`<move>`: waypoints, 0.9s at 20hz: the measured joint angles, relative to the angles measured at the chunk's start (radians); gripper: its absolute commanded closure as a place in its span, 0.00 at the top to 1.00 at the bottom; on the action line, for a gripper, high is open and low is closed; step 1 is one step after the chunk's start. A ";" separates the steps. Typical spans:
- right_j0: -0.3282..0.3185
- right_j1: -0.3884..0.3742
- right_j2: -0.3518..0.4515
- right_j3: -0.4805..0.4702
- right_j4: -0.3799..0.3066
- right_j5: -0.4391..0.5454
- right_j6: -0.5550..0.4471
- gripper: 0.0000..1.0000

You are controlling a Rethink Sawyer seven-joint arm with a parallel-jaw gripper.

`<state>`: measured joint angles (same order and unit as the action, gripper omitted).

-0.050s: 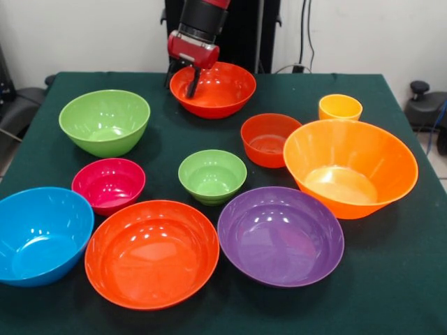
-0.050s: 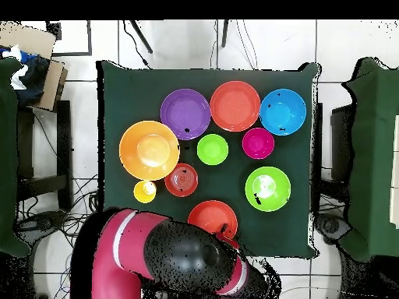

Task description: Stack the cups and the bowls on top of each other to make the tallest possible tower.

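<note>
The cup, yellow-orange, is being shown upright at the table's two o'clock, just beside the large orange bowl; nothing is stacked. At twelve o'clock the gripper is being held inside a red-orange bowl; its fingers are open.

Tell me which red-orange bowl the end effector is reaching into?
The red-orange bowl at the table's far edge; the end effector dips inside its rim, unlike the other two.

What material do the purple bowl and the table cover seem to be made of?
The purple bowl looks like glossy plastic: bright light spots shine on its smooth inside. The table cover looks like dark green matte cloth, probably felt: it shows no reflections.
</note>
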<state>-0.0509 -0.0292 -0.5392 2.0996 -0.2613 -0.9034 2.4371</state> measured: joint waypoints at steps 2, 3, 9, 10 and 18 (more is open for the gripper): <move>0.001 0.000 0.000 0.000 0.004 0.000 0.000 1.00; 0.001 0.000 0.000 0.000 0.005 0.000 0.000 1.00; 0.003 -0.004 -0.002 0.002 0.003 -0.001 0.000 0.00; 0.003 -0.006 -0.002 0.003 0.003 -0.001 0.000 0.00; -0.001 -0.025 -0.002 0.002 0.004 0.000 0.000 0.00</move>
<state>-0.0518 -0.0546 -0.5408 2.1015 -0.2575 -0.9029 2.4373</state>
